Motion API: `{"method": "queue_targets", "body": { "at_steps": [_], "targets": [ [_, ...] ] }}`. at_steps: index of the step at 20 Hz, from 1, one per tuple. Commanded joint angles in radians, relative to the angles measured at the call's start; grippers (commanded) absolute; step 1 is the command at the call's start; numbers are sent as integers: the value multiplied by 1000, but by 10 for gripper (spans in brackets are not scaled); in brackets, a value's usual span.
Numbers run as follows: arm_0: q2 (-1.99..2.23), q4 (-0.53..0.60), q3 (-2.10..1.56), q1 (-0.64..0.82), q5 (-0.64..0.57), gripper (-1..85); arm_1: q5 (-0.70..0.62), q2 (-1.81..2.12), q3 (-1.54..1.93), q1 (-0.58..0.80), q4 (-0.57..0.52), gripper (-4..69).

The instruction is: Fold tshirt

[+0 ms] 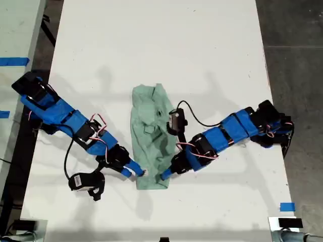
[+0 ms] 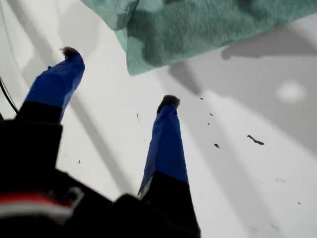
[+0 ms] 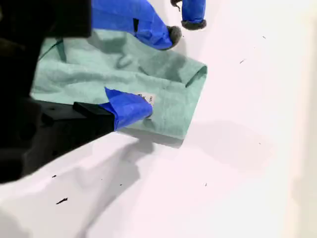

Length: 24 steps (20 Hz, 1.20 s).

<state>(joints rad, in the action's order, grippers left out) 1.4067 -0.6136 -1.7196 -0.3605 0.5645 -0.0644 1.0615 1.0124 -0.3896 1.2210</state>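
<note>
My first end effector point(image 2: 119, 77) is partly open and holds nothing. Both taped fingers hang over the bare surface point(image 1: 151, 40), just short of a loose corner of the t-shirt point(image 2: 198, 29). My second end effector point(image 3: 159, 73) is spread open with nothing clamped. One finger hovers over the cloth beside the small white tag point(image 3: 147, 98), and the other hangs above the fabric near the same end, so the jaws straddle that end without closing on it. A taped fingertip of another arm shows just beyond. In the exterior view the t-shirt point(image 1: 151, 136) lies near the middle of the surface as a long, narrow, rumpled strip. It runs lengthwise, well clear of both long edges, and the two arms meet at the end nearer that view's bottom edge. The cloth appears light, thin and limp. It is likely to sag, drag and bunch if lifted, and a single pinch would probably raise only the top layer. Being soft and unbreakable, it should tolerate a firm grip. The best holds appear to be the two corners of this near end. Each should be pinched through all layers, close to the edge, so that the end can be carried evenly over the rest of the strip.
</note>
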Motion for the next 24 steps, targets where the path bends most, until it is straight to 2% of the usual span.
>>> {"method": "queue_targets", "body": {
  "at_steps": [1, 9, 16, 24],
  "targets": [
    [-52, 15, 121, 25, 0, 196, -9, -5, -92, -20, 6, 325],
    [-275, 17, 261, 35, 9, 204, -32, -107, -133, -17, -57, 324],
    [-301, -23, 262, 15, 37, 209, -71, -179, -221, 3, -66, 322],
    [-374, -20, 272, 18, 58, 210, -103, -216, -233, 18, -107, 317]
  ]
}}
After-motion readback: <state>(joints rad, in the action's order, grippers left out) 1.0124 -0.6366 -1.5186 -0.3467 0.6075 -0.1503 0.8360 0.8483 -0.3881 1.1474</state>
